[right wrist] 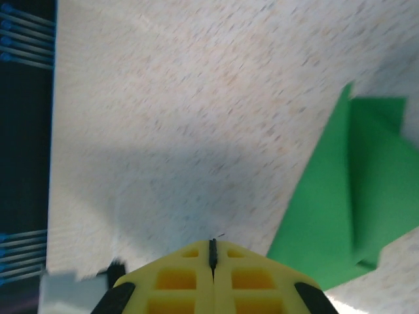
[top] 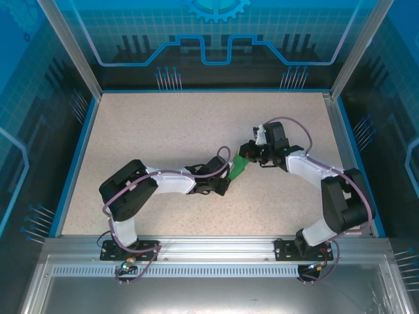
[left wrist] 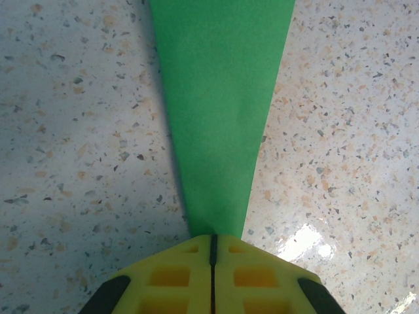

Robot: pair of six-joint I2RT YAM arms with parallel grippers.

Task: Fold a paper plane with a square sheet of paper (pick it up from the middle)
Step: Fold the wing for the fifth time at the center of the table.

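Green paper plane (top: 239,167), a single narrow pointed wedge of thin folded paper, lay near the middle of the speckled beige tabletop (top: 163,131), between the two grippers. There was one plane and two white-and-black arms, each ending in one gripper with yellow fingers.

From the left wrist, the plane (left wrist: 219,111) widened away from the left gripper (left wrist: 213,239). Its narrow tip ran straight into the seam between the fingers, which were pressed together and pinching that tip. A shadow fell along the wedge's left edge. From above, the left gripper (top: 229,178) sat at the plane's near end.

From the right wrist, the right gripper (right wrist: 213,243) had its fingers fully closed on nothing. The plane (right wrist: 340,209), blurred, lay off to the right of them, apart from the fingertips. From above, the right gripper (top: 250,152) sat just beside the plane's far end.
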